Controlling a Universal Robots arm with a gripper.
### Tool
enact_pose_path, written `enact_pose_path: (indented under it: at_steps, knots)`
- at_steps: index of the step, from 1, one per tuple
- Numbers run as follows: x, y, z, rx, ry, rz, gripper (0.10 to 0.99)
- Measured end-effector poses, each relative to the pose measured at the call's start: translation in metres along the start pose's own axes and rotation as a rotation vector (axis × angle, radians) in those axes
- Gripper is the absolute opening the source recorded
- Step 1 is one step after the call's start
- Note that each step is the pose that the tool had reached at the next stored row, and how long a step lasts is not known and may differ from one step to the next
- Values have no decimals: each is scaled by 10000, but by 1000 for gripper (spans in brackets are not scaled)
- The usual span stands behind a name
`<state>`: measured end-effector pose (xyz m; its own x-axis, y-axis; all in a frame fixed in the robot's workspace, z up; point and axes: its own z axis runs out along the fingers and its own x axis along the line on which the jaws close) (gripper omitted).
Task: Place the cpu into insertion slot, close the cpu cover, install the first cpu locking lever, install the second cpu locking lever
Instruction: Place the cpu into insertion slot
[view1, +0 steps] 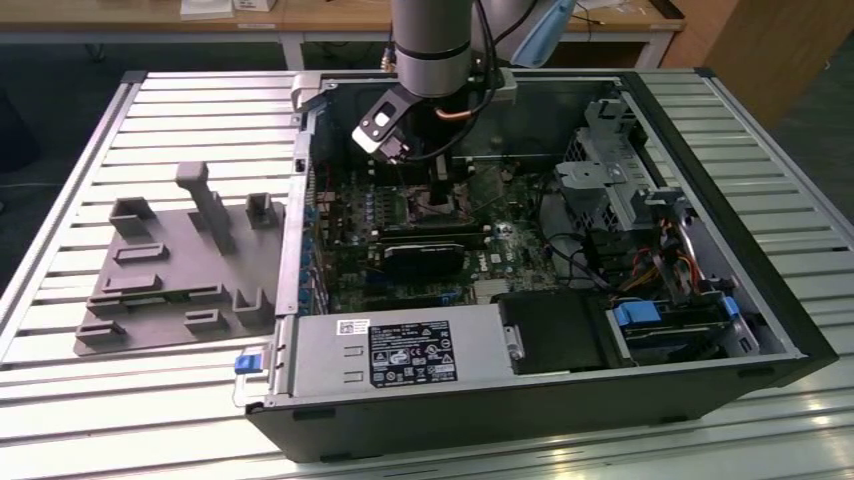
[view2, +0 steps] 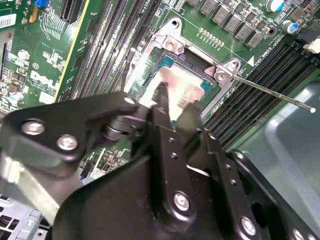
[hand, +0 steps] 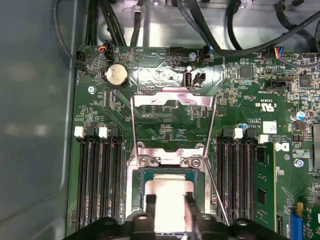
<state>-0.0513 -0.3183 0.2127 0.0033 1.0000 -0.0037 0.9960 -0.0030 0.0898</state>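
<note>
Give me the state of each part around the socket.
cpu: lying in the socket, uncovered.
cpu cover: open, standing back from the socket.
locking lever: unlatched, angled away from the socket.
gripper: down at the cpu.
computer case: side open.

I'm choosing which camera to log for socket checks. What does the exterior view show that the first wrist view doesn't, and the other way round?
The exterior view adds the whole open computer case on a slatted table, a grey fixture plate at the exterior view's left, the power supply, and the arm reaching inside.
The first wrist view adds the cpu within the socket frame, the cpu cover raised open, a locking lever and a coin battery.
Both show the motherboard and the hand over the socket.
</note>
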Motion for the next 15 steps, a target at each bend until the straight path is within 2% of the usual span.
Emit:
enact_pose_path:
  at_steps: [2, 3, 5, 12, 15]
  knots:
    - [0, 0, 0, 0, 1, 0, 239]
    - [0, 0, 0, 0, 1, 0, 239]
    - [0, 0, -1, 0, 1, 0, 122]
    - [0, 0, -4, 0, 0, 0, 102]
    - [0, 4, -41, 0, -1, 0, 102]
